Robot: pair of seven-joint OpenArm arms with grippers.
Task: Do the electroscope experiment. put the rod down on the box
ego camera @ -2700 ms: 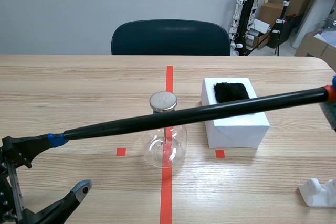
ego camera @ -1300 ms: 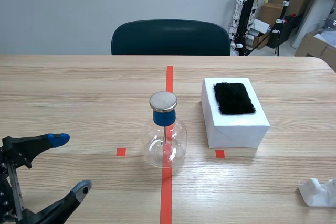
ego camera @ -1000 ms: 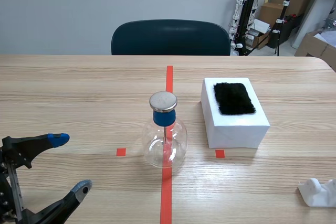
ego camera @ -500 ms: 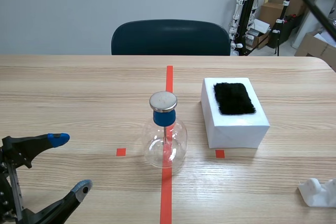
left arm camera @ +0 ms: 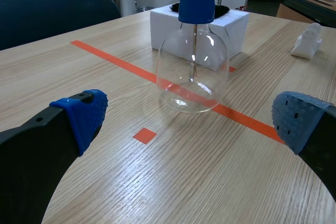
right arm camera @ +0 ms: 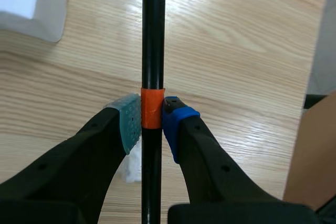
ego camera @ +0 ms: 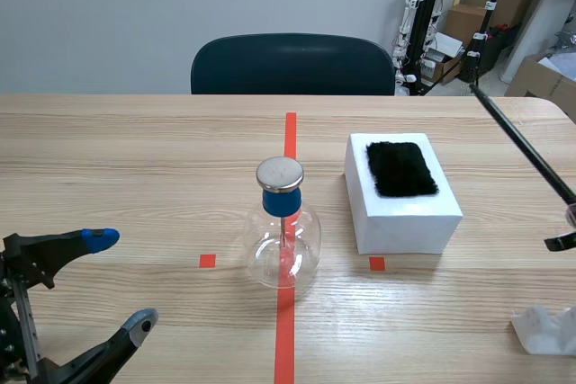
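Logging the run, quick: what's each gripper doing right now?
Left gripper: open, holding nothing.
Right gripper: shut on the black rod.

The desk (ego camera: 135, 159) is light wood with orange-red tape marks on it. A round glass flask (ego camera: 284, 254) with a blue stopper and a metal cap stands right on the tape line down the middle. Near it, off to the right, sits a white box (ego camera: 409, 218) with a black fuzzy patch (ego camera: 401, 169) on top. A crumpled white lump (ego camera: 544, 328) lies by the near right edge, well apart from both.
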